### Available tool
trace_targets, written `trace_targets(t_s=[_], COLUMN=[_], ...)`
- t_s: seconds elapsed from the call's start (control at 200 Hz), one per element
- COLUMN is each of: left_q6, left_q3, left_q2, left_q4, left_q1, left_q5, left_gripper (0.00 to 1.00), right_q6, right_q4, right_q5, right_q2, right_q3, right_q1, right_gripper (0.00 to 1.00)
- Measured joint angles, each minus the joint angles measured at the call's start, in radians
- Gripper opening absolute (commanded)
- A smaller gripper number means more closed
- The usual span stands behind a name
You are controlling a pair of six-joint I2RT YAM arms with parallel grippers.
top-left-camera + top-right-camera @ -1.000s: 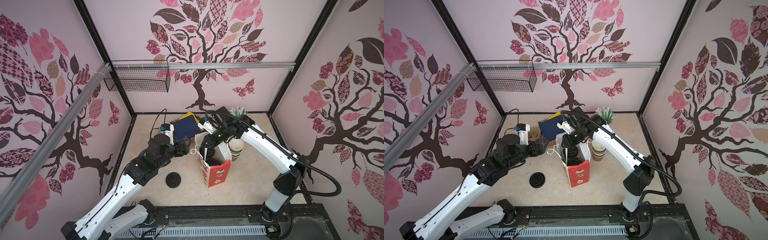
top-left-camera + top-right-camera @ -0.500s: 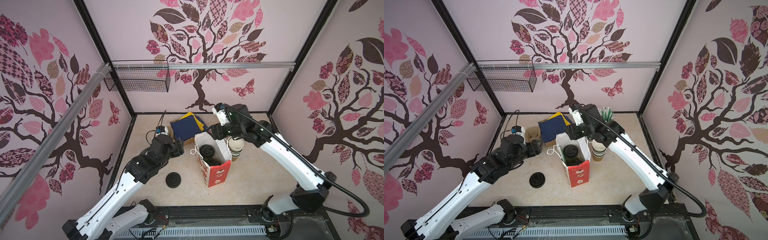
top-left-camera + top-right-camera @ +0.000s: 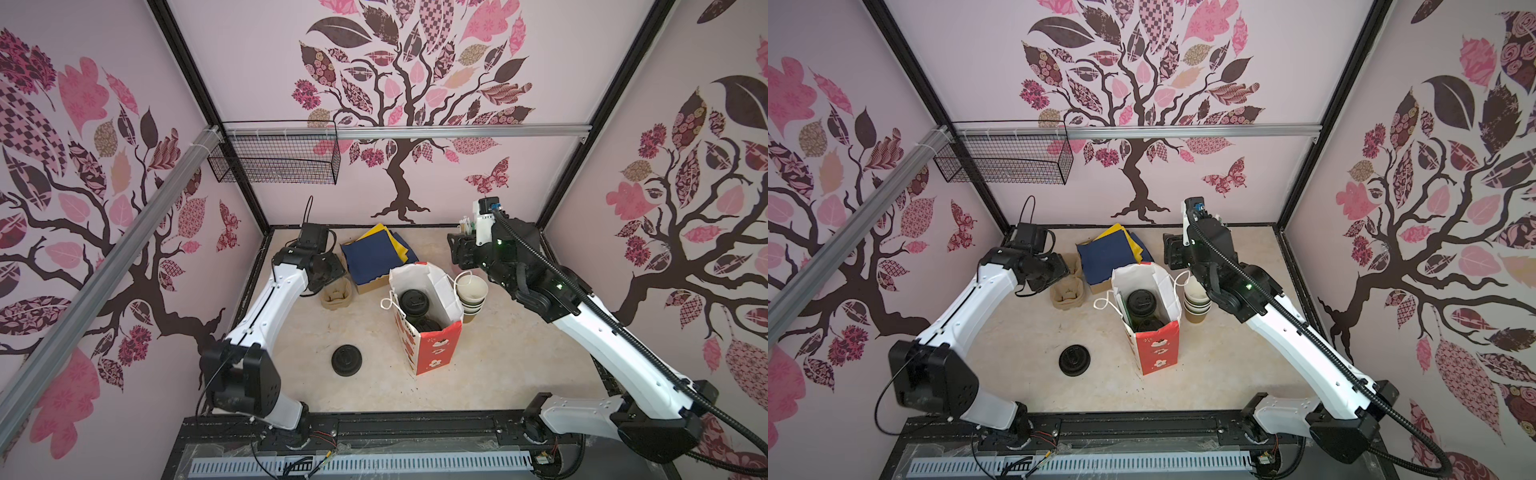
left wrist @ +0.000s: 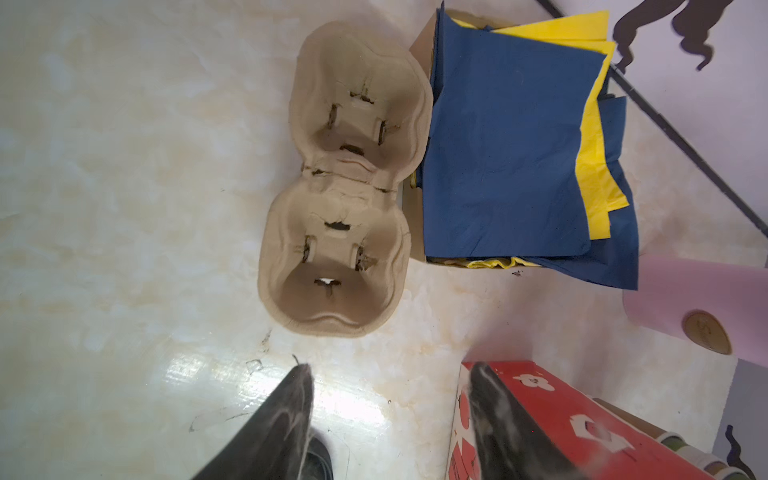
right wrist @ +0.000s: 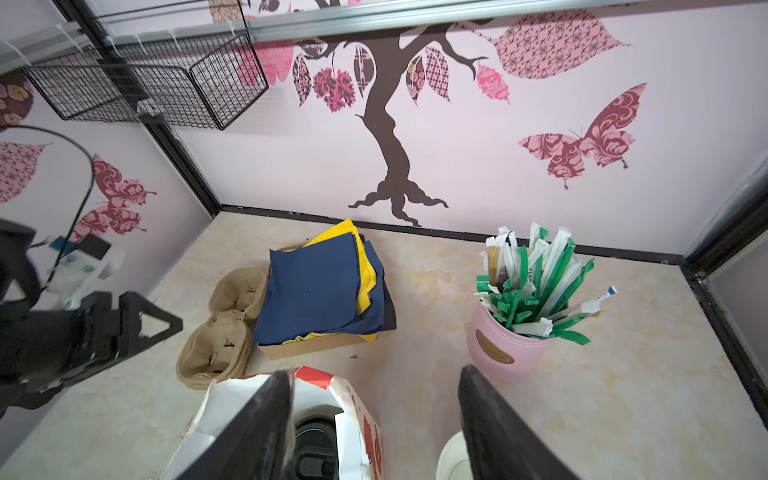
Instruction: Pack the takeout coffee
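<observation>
Cups [image 3: 414,301] both down in red bag [image 3: 434,353] now, lids up. Right hand [image 5: 374,374] just let go, pulled out: jaws wide, empty. Left hand [image 4: 390,368] backed off bag too, wide, empty. Packing prob done imo.

A two-well pulp cup carrier [image 4: 348,173] lies on the pale marbled table [image 3: 503,357] with both wells bare. Its long side lies against a shallow cardboard box [image 5: 316,348] that holds a loose stack of dark blue and yellow napkins [image 4: 507,145]. Near the back wall a pink jar [image 5: 500,357] stands upright, stuffed with white and green paper-wrapped straws [image 5: 536,282], and a stack of lidless nested cups [image 3: 471,293] with white insides stands nearer the middle of the table. A loose black lid [image 3: 347,360] lies flat toward the front left, well apart from the rest, and a black wire basket [image 3: 274,164] hangs from the metal rail on the back wall, high on the left.
</observation>
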Motion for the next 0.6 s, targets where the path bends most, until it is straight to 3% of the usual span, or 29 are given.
trace_targets(t_s=[0.265, 0.6], left_q6=[0.117, 0.126], left_q3=[0.340, 0.507], left_q2=[0.378, 0.632], left_q4=[0.079, 0.155], left_q1=[0.021, 0.018], left_q5=[-0.016, -0.113], left_gripper=[0.48, 0.39], right_q6=[-0.011, -0.019], right_q4=[-0.032, -0.095], right_q5=[0.005, 0.022], right_q2=[0.018, 0.019], right_q3=[0.063, 0.094], right_q1=[0.000, 0.000], right_gripper=[0.67, 0.67])
